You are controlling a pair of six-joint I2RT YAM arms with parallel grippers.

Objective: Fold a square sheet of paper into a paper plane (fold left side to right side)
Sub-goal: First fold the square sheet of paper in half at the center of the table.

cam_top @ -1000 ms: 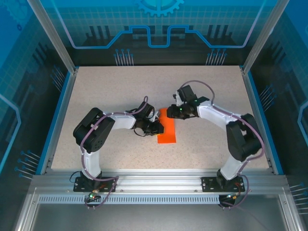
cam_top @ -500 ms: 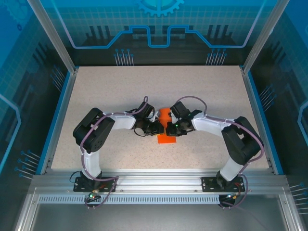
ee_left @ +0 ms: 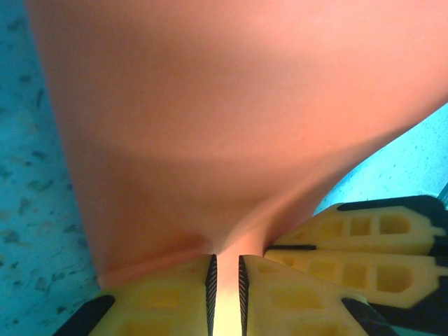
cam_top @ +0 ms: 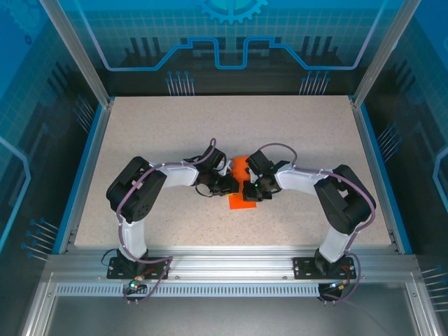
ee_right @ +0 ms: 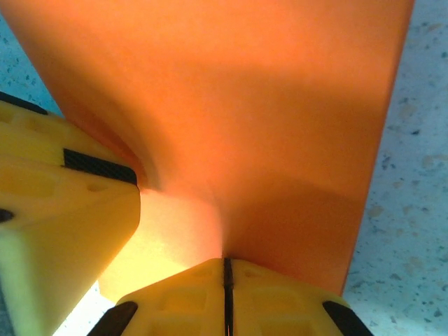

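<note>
A moment ago my right fingers (cam_top: 250,190) were half open over the far end of the paper (cam_top: 240,166). They have since come in to the middle of it and clenched, and now sit just beside my left fingers (cam_top: 225,186), which have stayed slightly open all the while. The paper is a narrow orange strip at the centre of the tabletop (cam_top: 175,133), running away from my bases, with its far and near ends poking out from under the two wrists. In the left wrist view, my left fingers (ee_left: 207,297) are almost together with a thin glowing sliver of paper showing between them, and the sheet bellies up and away from them. In the right wrist view, my right fingers (ee_right: 225,287) are pressed tight along their seam with the paper puckering up out of it, and its right edge lies flat on the speckled surface. So only my right hand is now grasping the paper, and I judge it is gathered for the next fold. Once I have two grips on it I should be able to carry the left side over to the right without the strip sliding. I cannot tell which layer my right pinch has caught, and pulling on the paper could tear it.
</note>
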